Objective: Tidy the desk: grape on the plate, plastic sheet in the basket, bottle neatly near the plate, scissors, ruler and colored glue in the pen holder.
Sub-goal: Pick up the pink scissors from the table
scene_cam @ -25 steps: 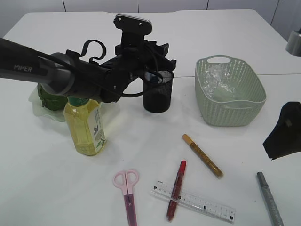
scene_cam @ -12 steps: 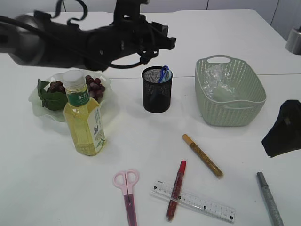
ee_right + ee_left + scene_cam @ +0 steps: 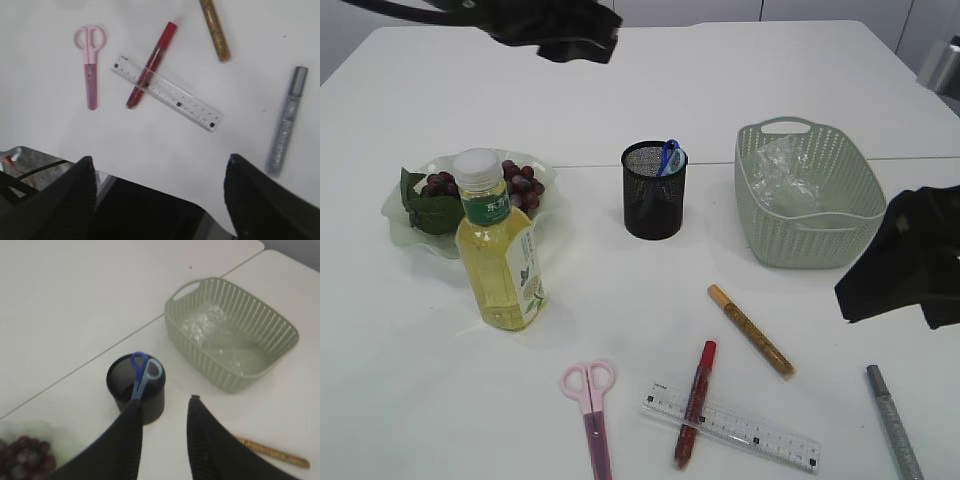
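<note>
In the exterior view the left arm (image 3: 555,30) was a dark blur cut off by the top edge, upper left. The right gripper (image 3: 905,260) was a blurred black shape clipped at the right edge. The pink scissors (image 3: 590,410) and the silver glue pen (image 3: 892,420) ran off the bottom edge. The blue scissors (image 3: 143,375) had their blades hidden inside the pen holder (image 3: 125,395).

No legible text (bottle (image 3: 499,250) label blurred)

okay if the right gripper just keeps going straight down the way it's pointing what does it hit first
Probably bare table. In the right wrist view the open right gripper frames empty white surface just short of the clear ruler with the red glue pen lying across it. Depth is unclear, so the ruler is the nearest object.
</note>
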Action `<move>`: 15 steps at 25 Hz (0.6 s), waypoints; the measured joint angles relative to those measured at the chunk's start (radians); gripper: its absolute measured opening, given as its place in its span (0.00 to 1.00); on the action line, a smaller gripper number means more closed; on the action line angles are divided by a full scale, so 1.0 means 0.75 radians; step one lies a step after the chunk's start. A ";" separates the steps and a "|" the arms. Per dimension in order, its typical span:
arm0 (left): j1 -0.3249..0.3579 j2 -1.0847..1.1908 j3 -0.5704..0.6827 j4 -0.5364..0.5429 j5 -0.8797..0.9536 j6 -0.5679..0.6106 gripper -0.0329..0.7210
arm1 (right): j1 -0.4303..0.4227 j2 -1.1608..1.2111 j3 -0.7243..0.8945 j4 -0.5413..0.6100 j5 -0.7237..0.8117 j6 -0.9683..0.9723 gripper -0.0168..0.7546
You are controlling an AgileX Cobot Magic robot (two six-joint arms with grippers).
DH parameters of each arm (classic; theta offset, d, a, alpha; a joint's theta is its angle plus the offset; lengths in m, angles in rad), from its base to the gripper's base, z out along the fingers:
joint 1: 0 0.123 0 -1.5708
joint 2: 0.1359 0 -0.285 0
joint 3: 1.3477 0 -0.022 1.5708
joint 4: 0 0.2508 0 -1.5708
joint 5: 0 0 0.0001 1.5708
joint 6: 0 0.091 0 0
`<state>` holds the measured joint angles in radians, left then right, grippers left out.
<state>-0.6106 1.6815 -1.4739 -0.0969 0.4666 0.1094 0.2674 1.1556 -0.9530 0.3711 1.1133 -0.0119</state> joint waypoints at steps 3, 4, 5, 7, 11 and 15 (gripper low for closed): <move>0.016 -0.106 0.000 0.088 0.247 -0.066 0.34 | 0.000 0.000 0.000 0.103 0.000 0.016 0.78; 0.027 -0.133 0.000 0.108 0.338 -0.095 0.34 | 0.000 0.000 0.000 0.133 0.000 0.016 0.78; 0.047 -0.155 0.000 0.129 0.430 -0.113 0.34 | 0.000 0.000 0.000 0.152 0.002 0.016 0.78; 0.100 -0.180 0.000 0.140 0.594 -0.126 0.34 | 0.000 0.000 0.000 0.167 0.015 0.016 0.78; 0.227 -0.215 0.013 0.151 0.788 -0.146 0.34 | 0.000 0.000 0.000 0.145 0.033 0.016 0.78; 0.335 -0.278 0.123 0.129 0.809 -0.153 0.34 | 0.000 0.000 0.000 0.120 0.033 0.016 0.73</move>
<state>-0.3591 1.4731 -1.3814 0.0000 1.0737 -0.0053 0.2674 1.1556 -0.9530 0.4611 1.1379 0.0000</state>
